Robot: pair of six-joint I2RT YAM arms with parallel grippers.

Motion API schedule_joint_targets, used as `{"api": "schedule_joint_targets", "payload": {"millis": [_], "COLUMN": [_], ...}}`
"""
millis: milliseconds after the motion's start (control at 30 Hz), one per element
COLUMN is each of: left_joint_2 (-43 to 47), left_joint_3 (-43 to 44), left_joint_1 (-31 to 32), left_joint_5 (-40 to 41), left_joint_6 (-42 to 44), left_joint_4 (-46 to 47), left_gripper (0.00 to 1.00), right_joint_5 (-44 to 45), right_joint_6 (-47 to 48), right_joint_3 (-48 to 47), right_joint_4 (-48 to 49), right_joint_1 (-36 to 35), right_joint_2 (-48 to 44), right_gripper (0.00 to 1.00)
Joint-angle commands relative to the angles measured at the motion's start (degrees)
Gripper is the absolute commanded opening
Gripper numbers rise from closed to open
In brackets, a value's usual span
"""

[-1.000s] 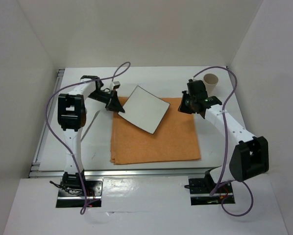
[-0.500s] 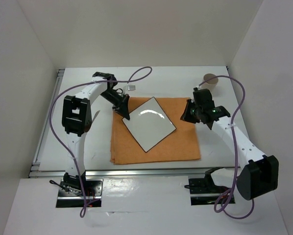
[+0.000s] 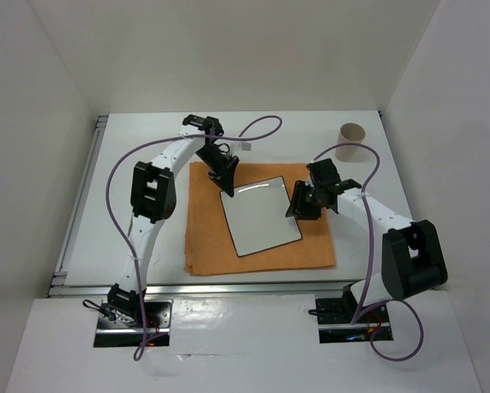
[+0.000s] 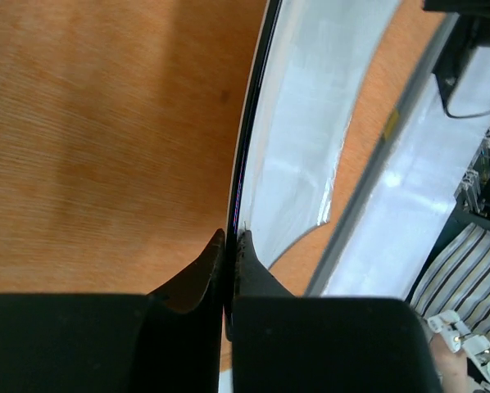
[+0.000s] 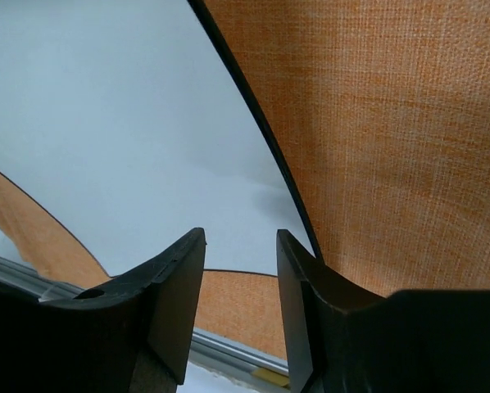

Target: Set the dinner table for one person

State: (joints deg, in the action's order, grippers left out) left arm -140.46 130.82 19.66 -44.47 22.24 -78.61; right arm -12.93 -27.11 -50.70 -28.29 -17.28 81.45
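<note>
White walls box in a white counter (image 3: 298, 139), the dinner table of this job, which runs from the arm bases to the back wall and carries everything. Nearest us lies an orange cloth (image 3: 204, 246), and on it 1 square white plate (image 3: 261, 217) with a dark rim. A second ago that plate hung cornerwise over the cloth's far left part. Now it is near the middle and more nearly square to the cloth, though we cannot tell whether it lies fully flat.

The left fingers (image 3: 227, 187) stay clamped on its far left corner. The right fingers (image 3: 297, 205), which were up by the cup, have come to the plate's right edge and spread apart, gripping nothing. We judge the plate all but placed, with release the next step.

Farthest back on the right stands 1 tan cup (image 3: 352, 135), upright and well apart from the cloth. We see nothing in it.
</note>
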Motion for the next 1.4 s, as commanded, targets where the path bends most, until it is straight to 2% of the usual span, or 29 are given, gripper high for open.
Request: {"api": "schedule_joint_targets", "payload": {"millis": [0,167,500,533,667,833,933,1033,1100,1233,1367], "left_joint_2": [-4.11,-3.59,-4.12,-4.12,1.22,7.74,11.78,16.6,19.16,22.86,23.48], "left_joint_3": [4.61,1.89,0.67,0.14,-1.97,-3.3,-5.22,-10.91,-14.61,-22.96,-26.05], "left_joint_1": [0.11,0.82,1.96,1.96,1.96,1.96,1.96,0.39,-0.67,-4.0,-6.04], "left_joint_5": [8.33,16.77,25.38,25.4,26.54,29.52,30.75,31.28,30.76,32.07,31.46], "left_joint_6": [0.53,-0.61,-6.67,-7.2,-10.1,-14.85,-16.08,-16.61,-16.61,-16.61,-16.61], "left_joint_4": [2.75,10.31,21.56,22.26,27.52,30.97,30.28,30.27,30.79,31.32,31.32], "left_gripper": [0.0,0.0,0.01,0.1,0.35,0.51,0.52,0.52,0.52,0.52,0.5], "right_joint_5": [-0.7,-1.75,2.11,2.73,7.12,5.82,4.32,1.07,-1.38,-3.59,-7.1], "right_joint_6": [1.01,-0.22,-0.22,-0.22,0.31,1.54,0.92,0.92,0.92,0.4,1.71], "right_joint_3": [1.82,3.32,3.85,3.33,2.09,3.93,5.6,7.7,8.86,13.33,18.43], "right_joint_4": [4.65,6.5,4.48,3.26,1.49,4.28,6.67,10.09,10.72,12.56,14.93], "right_joint_1": [-0.21,-0.21,-0.21,-0.21,-0.21,-0.21,-0.21,-0.21,-0.21,-0.21,0.31], "right_joint_2": [1.69,5.2,4.69,3.29,-0.23,2.82,4.15,4.16,4.16,-0.57,-3.75], "right_gripper": [0.48,0.47,0.54,0.54,0.58,0.58,0.57,0.46,0.33,0.16,0.11]}}
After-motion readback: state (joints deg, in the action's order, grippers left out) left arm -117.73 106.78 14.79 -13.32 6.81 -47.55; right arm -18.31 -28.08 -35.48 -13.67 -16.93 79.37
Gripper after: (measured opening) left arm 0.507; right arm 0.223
